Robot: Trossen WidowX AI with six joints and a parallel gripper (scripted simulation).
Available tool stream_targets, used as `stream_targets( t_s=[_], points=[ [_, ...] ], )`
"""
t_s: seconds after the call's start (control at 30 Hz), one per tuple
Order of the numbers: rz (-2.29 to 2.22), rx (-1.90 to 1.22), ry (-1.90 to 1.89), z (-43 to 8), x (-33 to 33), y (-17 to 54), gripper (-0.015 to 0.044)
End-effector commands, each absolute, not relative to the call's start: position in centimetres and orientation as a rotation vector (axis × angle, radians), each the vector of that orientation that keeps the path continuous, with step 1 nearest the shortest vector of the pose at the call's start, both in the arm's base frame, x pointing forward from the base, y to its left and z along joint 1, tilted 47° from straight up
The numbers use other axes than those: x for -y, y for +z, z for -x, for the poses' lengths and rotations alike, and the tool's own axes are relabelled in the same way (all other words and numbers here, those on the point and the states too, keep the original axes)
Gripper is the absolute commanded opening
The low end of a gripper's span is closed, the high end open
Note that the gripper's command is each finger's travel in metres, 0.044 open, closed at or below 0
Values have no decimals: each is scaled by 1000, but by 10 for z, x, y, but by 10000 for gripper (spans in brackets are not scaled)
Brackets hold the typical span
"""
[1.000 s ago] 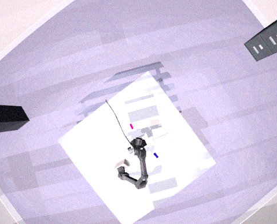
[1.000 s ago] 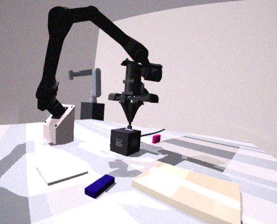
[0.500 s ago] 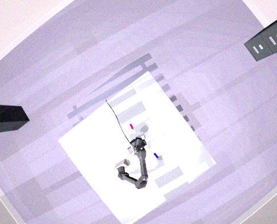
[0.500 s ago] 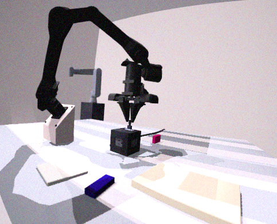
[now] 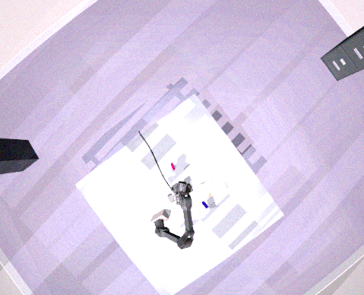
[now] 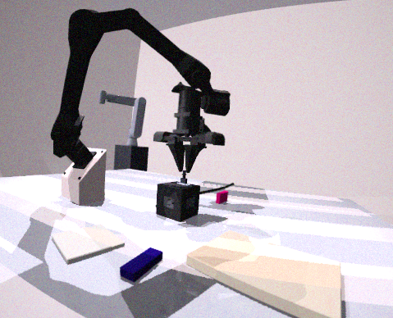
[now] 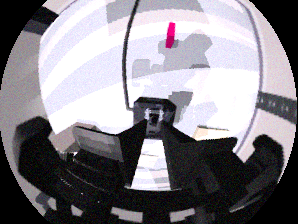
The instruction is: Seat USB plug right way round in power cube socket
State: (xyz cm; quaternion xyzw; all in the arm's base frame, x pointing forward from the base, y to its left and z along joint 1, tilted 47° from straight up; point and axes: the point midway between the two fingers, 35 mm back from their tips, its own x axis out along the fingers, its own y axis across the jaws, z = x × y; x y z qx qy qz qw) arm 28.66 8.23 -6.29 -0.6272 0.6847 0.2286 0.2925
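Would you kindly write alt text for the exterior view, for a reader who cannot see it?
A black robot arm's gripper hangs, fingers slightly parted, directly over the USB plug standing on a black power cube. Around the cube on the table lie a pink block, a blue block and two pale slabs.
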Motion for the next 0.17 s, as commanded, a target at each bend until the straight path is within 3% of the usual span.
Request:
stream_targets(
  t_s=[0.0, 0.13],
  points=[
    [1666, -1825, 608, -287, -85, -60, 95],
    [1666, -1825, 608, -287, -88, -58, 95]
  ],
)
